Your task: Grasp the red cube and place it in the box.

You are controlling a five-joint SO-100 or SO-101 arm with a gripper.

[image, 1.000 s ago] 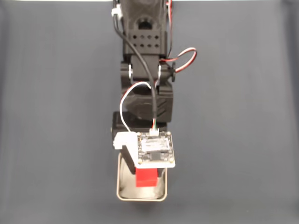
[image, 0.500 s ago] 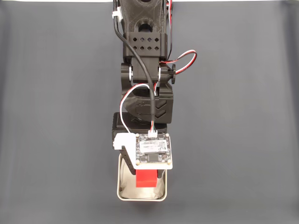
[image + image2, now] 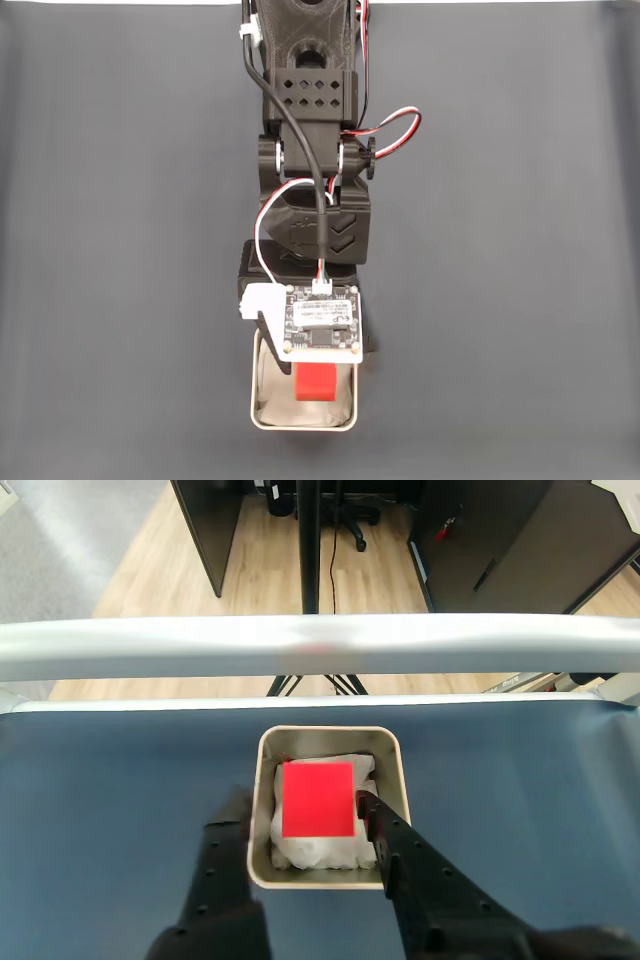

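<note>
Red cube (image 3: 318, 799) just let go above the box's white lining; gripper (image 3: 302, 813) above, fingers spread apart, left finger outside the box's left wall

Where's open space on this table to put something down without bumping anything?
The dark blue mat is bare on both sides of the black arm in the fixed view. It's crowded around the shallow silver metal tin, where the small red cube sits between the open gripper fingers.

Matte red cube (image 3: 318, 799) above wrinkly white paper in a metal box (image 3: 263, 780).
</note>
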